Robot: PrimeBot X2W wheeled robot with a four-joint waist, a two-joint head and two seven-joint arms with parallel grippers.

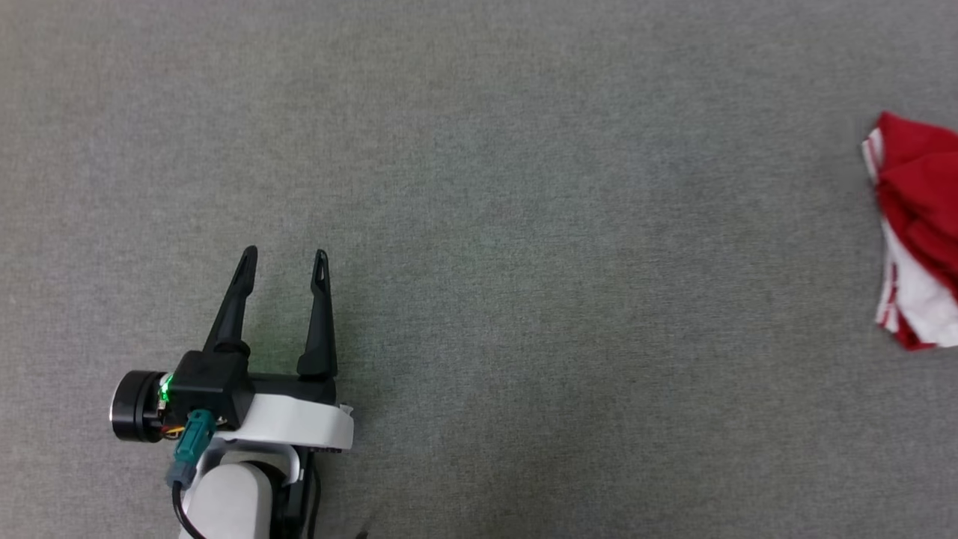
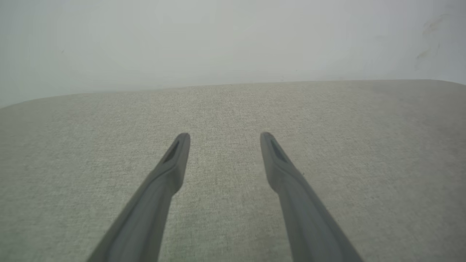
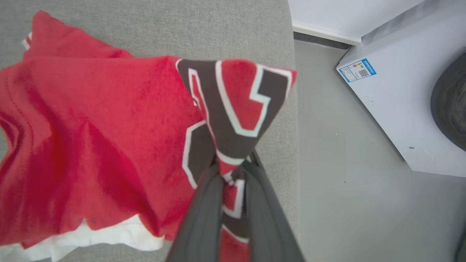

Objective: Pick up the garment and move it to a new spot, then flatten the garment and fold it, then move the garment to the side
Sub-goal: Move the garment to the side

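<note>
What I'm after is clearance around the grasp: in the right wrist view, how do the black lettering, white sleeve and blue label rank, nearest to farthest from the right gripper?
1. Black, white-outlined lettering on the red jersey garment: pinched in the right gripper.
2. White fabric sleeve: lower left, beneath the red cloth.
3. Blue rectangular label on the white appliance: upper right, beyond the floor.

Grey fabric surface (image 1: 524, 224) is open from left gripper (image 1: 286, 254) across to bunched garment (image 1: 917, 172) at the right, with white appliance (image 3: 393, 109) beyond the surface edge, across a floor strip
</note>
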